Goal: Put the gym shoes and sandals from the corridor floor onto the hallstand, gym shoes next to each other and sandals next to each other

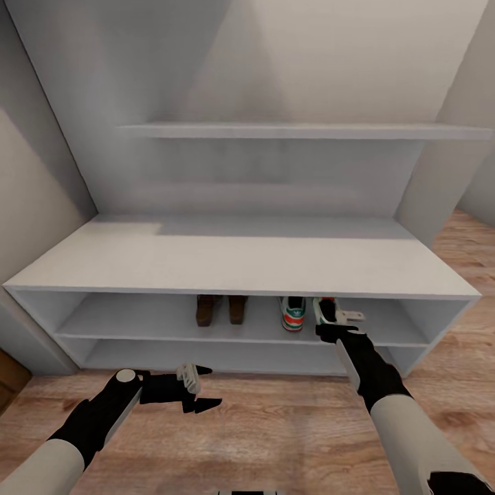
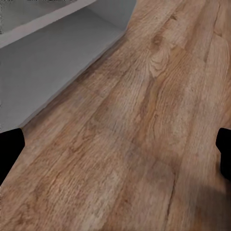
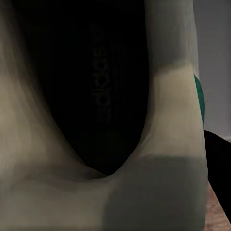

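The light grey hallstand (image 1: pixel 240 258) stands in front of me. On its upper low shelf the two brown sandals (image 1: pixel 221 309) sit side by side. Right of them stands one white gym shoe (image 1: pixel 293 313) with green stripes. Close beside it is the second gym shoe (image 1: pixel 324 307), at the shelf's front edge, and my right gripper (image 1: pixel 335 324) is shut on its heel. The right wrist view looks into that gym shoe (image 3: pixel 103 96), showing the dark insole, with one black finger (image 3: pixel 219 168) beside it. My left gripper (image 1: pixel 206 387) hangs open and holds nothing over the corridor floor (image 1: pixel 261 426).
The wood floor (image 2: pixel 144 120) runs along the hallstand's base (image 2: pixel 53 62). A long wall shelf (image 1: pixel 302 130) hangs above the bench top. Walls close in on both sides, and a brown wooden piece (image 1: pixel 10 385) shows at the far left.
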You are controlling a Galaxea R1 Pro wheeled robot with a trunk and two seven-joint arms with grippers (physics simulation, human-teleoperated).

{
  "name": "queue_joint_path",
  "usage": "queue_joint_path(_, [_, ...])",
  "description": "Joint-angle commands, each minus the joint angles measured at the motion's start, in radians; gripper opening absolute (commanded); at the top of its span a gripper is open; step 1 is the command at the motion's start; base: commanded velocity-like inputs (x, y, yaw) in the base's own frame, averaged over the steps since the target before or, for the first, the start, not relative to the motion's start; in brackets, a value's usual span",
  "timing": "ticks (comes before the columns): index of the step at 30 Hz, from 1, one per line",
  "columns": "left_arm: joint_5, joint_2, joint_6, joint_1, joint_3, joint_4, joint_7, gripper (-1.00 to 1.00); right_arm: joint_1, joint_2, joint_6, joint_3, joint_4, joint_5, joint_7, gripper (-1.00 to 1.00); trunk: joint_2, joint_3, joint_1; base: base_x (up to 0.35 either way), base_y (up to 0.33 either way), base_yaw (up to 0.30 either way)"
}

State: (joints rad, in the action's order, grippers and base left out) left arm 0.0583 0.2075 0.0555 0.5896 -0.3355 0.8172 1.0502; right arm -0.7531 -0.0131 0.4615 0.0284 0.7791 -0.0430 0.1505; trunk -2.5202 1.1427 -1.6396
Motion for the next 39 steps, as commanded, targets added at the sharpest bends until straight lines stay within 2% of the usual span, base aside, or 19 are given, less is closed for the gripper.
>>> queue_joint_path(1, [0.006, 0.001, 0.006, 0.001, -0.003, 0.000, 0.001, 1.00, 0.000, 0.000, 0.005, -0.001, 0.002, -0.005, 0.004, -1.00, 0.000, 0.001, 0.000, 0.165, 0.000, 0.000])
queue_joint_path(8, [0.006, 0.001, 0.006, 0.000, -0.003, 0.000, 0.001, 1.00, 0.000, 0.000, 0.005, -0.001, 0.002, -0.005, 0.004, -1.00, 0.000, 0.001, 0.000, 0.160, 0.000, 0.000])
queue_joint_path(19, [0.006, 0.000, 0.007, 0.001, -0.003, 0.000, 0.001, 1.00, 0.000, -0.001, 0.005, -0.001, 0.002, -0.005, 0.004, -1.00, 0.000, 0.001, 0.000, 0.005, 0.000, 0.000])
queue_joint_path(21, [0.006, 0.000, 0.007, 0.000, -0.003, 0.000, 0.001, 1.00, 0.000, -0.001, 0.005, -0.001, 0.002, -0.005, 0.004, -1.00, -0.001, 0.009, -0.001, 0.000, 0.000, 0.000])
queue_joint_path(32, [0.006, 0.000, 0.007, 0.001, -0.003, 0.000, 0.001, 1.00, -0.001, -0.001, 0.005, -0.001, 0.002, -0.005, 0.004, -1.00, -0.001, 0.009, -0.001, 0.000, 0.000, 0.000])
queue_joint_path(34, [0.006, 0.000, 0.007, 0.001, -0.003, 0.000, 0.001, 1.00, -0.001, -0.001, 0.005, -0.001, 0.002, -0.005, 0.004, -1.00, -0.001, 0.016, -0.002, 0.000, 0.000, 0.000])
queue_joint_path(39, [0.006, 0.000, 0.007, 0.001, -0.003, 0.000, 0.001, 1.00, 0.000, -0.001, 0.005, -0.001, 0.002, -0.005, 0.004, -1.00, -0.001, 0.016, -0.002, 0.000, 0.000, 0.000])
